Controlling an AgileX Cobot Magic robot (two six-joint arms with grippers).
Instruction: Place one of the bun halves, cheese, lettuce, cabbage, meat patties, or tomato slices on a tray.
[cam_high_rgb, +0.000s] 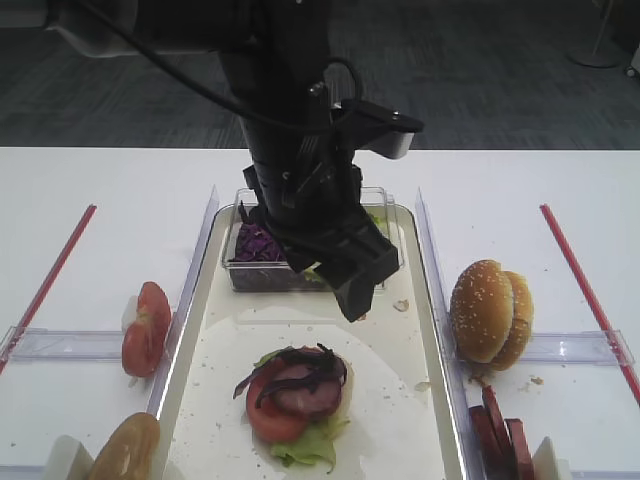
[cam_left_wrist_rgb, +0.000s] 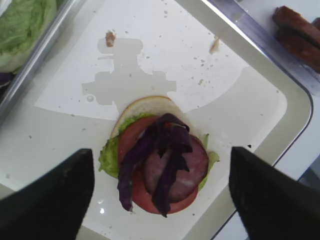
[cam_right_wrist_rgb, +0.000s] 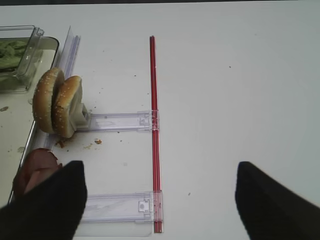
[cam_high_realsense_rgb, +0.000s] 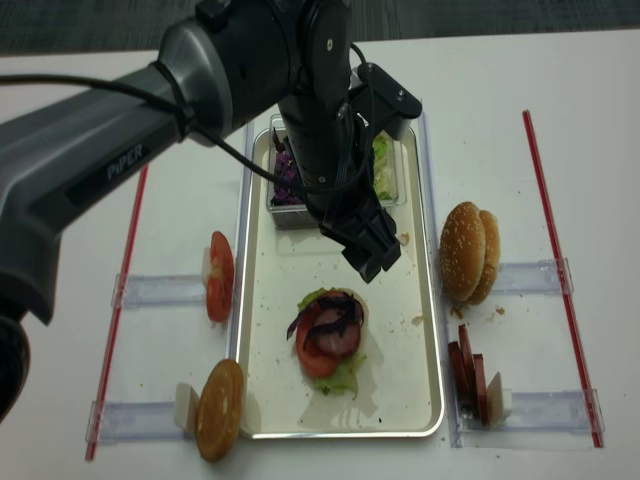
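On the tray (cam_high_rgb: 400, 400) lies a stack: a pale bun half (cam_left_wrist_rgb: 147, 105), lettuce (cam_left_wrist_rgb: 107, 157), a tomato slice (cam_left_wrist_rgb: 137, 145), a meat patty (cam_left_wrist_rgb: 192, 165) and cabbage (cam_left_wrist_rgb: 167, 150) strips on top. My left gripper (cam_high_rgb: 352, 272) hangs open a little above and behind the stack (cam_high_realsense_rgb: 328, 335), nothing between its fingers. My right gripper (cam_right_wrist_rgb: 160, 200) shows only in its wrist view, open over bare table right of the bun halves (cam_right_wrist_rgb: 55, 102). Cheese is out of view.
A clear box (cam_high_rgb: 245, 270) with purple cabbage and lettuce sits at the tray's far end. Tomato slices (cam_high_rgb: 145, 325) and a bun half (cam_high_rgb: 125, 450) stand left of the tray, meat patties (cam_high_rgb: 500, 425) right. Red strips (cam_right_wrist_rgb: 153, 100) and clear holders (cam_right_wrist_rgb: 120, 120) lie on the table.
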